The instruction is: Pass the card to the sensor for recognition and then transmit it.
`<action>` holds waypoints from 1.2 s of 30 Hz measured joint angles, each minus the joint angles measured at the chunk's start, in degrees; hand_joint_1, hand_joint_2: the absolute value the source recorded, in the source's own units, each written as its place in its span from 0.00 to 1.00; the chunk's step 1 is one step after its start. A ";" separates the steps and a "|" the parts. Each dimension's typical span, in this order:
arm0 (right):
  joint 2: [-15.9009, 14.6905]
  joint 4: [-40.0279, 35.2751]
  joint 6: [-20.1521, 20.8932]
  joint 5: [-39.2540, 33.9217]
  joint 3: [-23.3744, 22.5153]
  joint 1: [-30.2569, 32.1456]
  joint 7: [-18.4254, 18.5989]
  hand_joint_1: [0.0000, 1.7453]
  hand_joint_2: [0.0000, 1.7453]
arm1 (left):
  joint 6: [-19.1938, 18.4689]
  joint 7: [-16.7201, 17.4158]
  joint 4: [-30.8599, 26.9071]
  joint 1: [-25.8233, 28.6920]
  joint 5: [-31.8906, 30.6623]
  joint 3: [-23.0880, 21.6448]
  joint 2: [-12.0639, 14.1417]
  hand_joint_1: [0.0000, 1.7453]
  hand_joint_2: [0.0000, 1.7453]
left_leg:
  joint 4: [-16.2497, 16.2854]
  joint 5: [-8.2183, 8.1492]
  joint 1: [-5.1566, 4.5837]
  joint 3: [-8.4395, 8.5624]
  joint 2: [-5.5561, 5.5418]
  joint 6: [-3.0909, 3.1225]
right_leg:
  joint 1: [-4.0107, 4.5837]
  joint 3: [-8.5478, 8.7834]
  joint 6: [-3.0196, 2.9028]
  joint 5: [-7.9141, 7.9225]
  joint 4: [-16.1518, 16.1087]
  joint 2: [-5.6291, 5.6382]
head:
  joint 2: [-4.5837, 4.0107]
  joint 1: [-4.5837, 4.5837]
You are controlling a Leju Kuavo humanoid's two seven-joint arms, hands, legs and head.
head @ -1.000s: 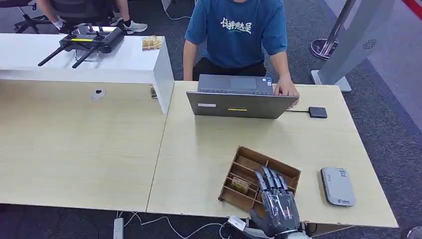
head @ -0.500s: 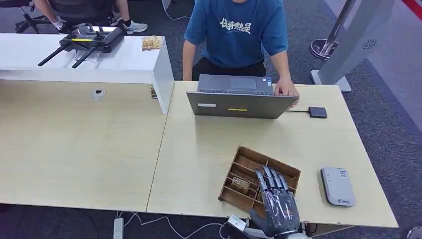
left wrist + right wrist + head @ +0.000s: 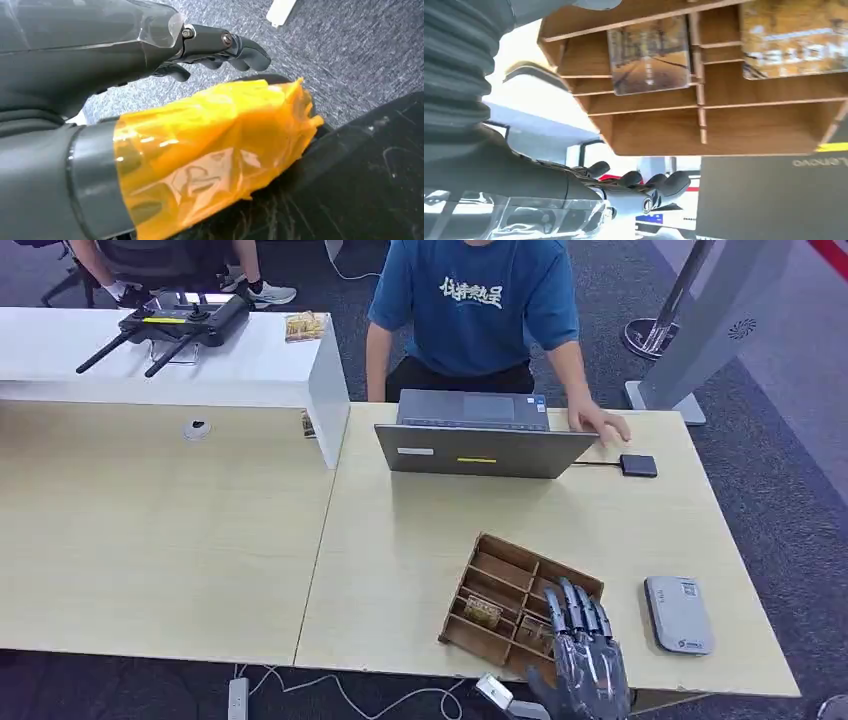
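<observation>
The wooden divided tray (image 3: 520, 600) was taken as the landmark, lying near the front edge of the light table (image 3: 420, 530). The right hand (image 3: 585, 660) was held over the tray's near right corner, fingers extended and slightly apart, with nothing gripped; it was judged to be poised there so that a card could be drawn out of a slot. Two cards were seen inside the tray: one card (image 3: 483, 612) stood in a compartment on the tray's left side, and a second card (image 3: 537, 632) was in a compartment just left of the fingers, the likelier target. In the right wrist view the same cards (image 3: 650, 54) were shown standing upright between the dividers, presumably kept that way so an edge could be pinched. The grey card sensor (image 3: 678, 614) was placed flat to the right of the tray, near but apart from it, within short reach for the recognition step. Beyond the tray a laptop (image 3: 485, 435) was attended by a person (image 3: 470, 300), probably the card's recipient. The left hand (image 3: 215, 47) was hung over the carpeted floor, fingers extended and holding nothing.
</observation>
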 joint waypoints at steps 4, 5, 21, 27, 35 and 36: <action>-1.03 0.00 0.74 0.19 0.07 0.11 0.28 0.00 1.00 | -0.37 -0.02 0.00 -0.03 -0.20 0.00 0.04 0.00 0.00 | 0.00 0.00 0.00 0.01 0.00 0.00 | 0.00 0.00 0.00 0.00 0.00 0.00 | -0.02 0.02; -1.29 0.00 1.23 0.00 0.15 0.10 0.11 0.00 1.00 | -0.39 -0.04 0.00 -0.03 -0.26 0.00 0.07 0.00 0.00 | 0.00 0.00 0.00 0.00 0.00 0.00 | 0.00 0.00 0.00 0.00 0.00 0.00 | -0.02 0.02; -1.16 2.25 5.07 -5.44 3.34 -4.22 -8.46 0.00 1.00 | -0.35 -1.64 0.00 -0.30 -1.64 -0.26 0.26 0.00 0.00 | 0.00 0.01 0.00 0.01 0.00 -0.01 | 0.00 0.01 0.00 0.00 0.01 0.01 | -0.02 0.00; -0.83 3.02 4.89 -5.29 3.50 -4.48 -8.22 0.00 1.00 | -0.39 -1.35 0.00 -0.31 -1.86 -0.81 0.48 0.00 0.00 | 0.00 0.00 0.00 0.01 -0.01 -0.01 | 0.00 0.01 0.00 0.00 0.01 0.00 | -0.02 0.00; -0.85 3.17 3.87 -2.14 3.45 -3.76 -4.08 0.00 1.00 | -1.20 -1.05 0.00 -0.34 -1.35 -0.87 0.55 0.00 0.00 | 0.00 0.00 0.00 0.01 -0.01 -0.01 | 0.00 0.01 -0.01 -0.01 0.01 0.00 | -0.02 0.00; -0.92 3.10 3.78 -1.46 3.34 -3.43 -2.99 0.00 1.00 | -1.53 -0.87 0.00 -0.37 -1.00 -0.87 0.55 0.00 0.00 | 0.00 0.00 0.00 0.01 -0.02 0.00 | 0.00 0.01 -0.01 -0.02 0.01 -0.01 | -0.02 0.00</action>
